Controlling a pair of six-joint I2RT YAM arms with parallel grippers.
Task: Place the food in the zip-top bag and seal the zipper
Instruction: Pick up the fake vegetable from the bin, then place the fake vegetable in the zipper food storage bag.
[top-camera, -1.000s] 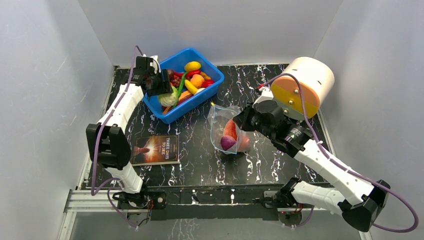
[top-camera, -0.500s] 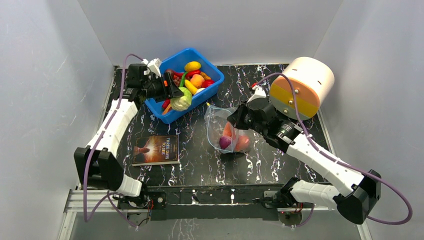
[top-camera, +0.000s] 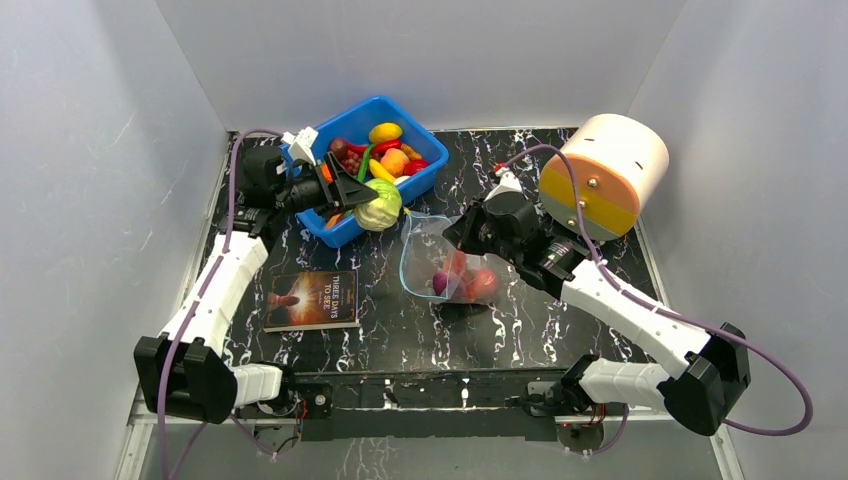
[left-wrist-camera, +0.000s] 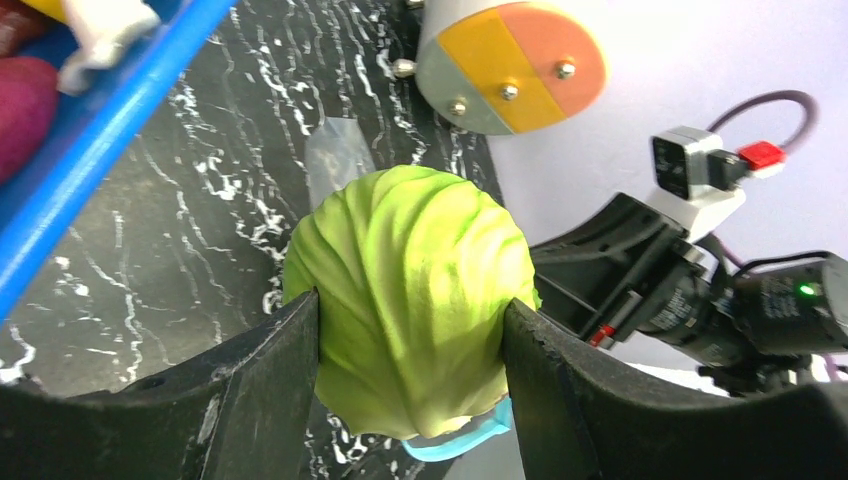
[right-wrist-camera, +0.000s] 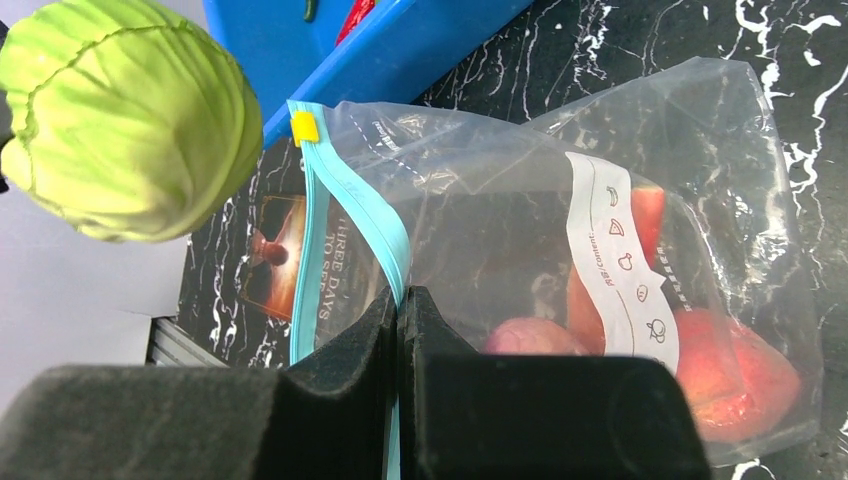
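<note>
The left gripper (left-wrist-camera: 410, 320) is clamped on the green cabbage (left-wrist-camera: 400, 240), one black finger (left-wrist-camera: 265, 390) pressed against each side. Only its wrist view shows that grip closely, with the orange-and-yellow-faced cylinder (left-wrist-camera: 510, 60) beyond. The top view places the cabbage in the air, just beyond the blue bin (top-camera: 420, 182) and right beside the mouth of the zip-top bag (top-camera: 425, 250). Whether the two touch cannot be told.

The right gripper (right-wrist-camera: 398, 300) has its fingers pressed together on the bag's mouth edge, pinching the blue-green zipper (right-wrist-camera: 330, 220) below its yellow slider (right-wrist-camera: 302, 127). This is plain only in the right wrist view, since from above the arm hides the pinch.

The bag lies on the black marbled table (top-camera: 400, 330) with a purple onion (right-wrist-camera: 530, 338), a peach (right-wrist-camera: 740, 390) and a red piece (right-wrist-camera: 648, 215) inside. The red piece is partly hidden by a white label strip (right-wrist-camera: 610, 270), which carries small outline icons and the word "content"; the finer print near the zipper is too small to read.

A book (top-camera: 312, 298) lies left of the bag, titled "THREE DAYS TO SEE". The bin holds more toy fruits and vegetables (top-camera: 385, 150).
</note>
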